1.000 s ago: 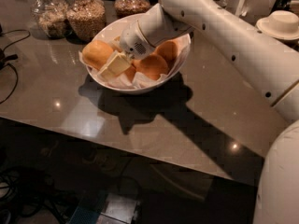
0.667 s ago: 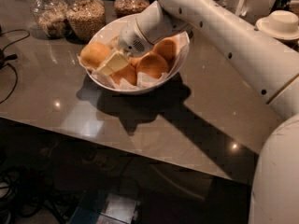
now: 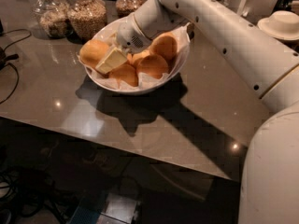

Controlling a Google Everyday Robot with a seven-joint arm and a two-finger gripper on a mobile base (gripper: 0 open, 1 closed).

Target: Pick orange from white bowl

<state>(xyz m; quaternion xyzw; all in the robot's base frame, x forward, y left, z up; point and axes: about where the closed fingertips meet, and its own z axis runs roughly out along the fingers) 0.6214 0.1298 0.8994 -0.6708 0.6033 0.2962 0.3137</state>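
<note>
The white bowl (image 3: 161,80) lined with crinkled paper stands on the grey table and holds several oranges. The orange (image 3: 92,52), the largest and slightly oval, lies at the bowl's left side. My gripper (image 3: 106,59) reaches down into the bowl from the upper right and rests against the right side of that orange, above the smaller oranges (image 3: 152,65). The orange still lies in the bowl. Part of the gripper is hidden behind the white wrist (image 3: 142,24).
Three glass jars (image 3: 88,14) of grains stand just behind the bowl at the table's back left. A stack of white plates (image 3: 280,26) sits at the back right. A black cable (image 3: 11,73) lies at the far left. The table's front edge runs diagonally below the bowl.
The gripper has shifted slightly up and left inside the bowl, closer against the large orange. The orange and bowl have not moved.
</note>
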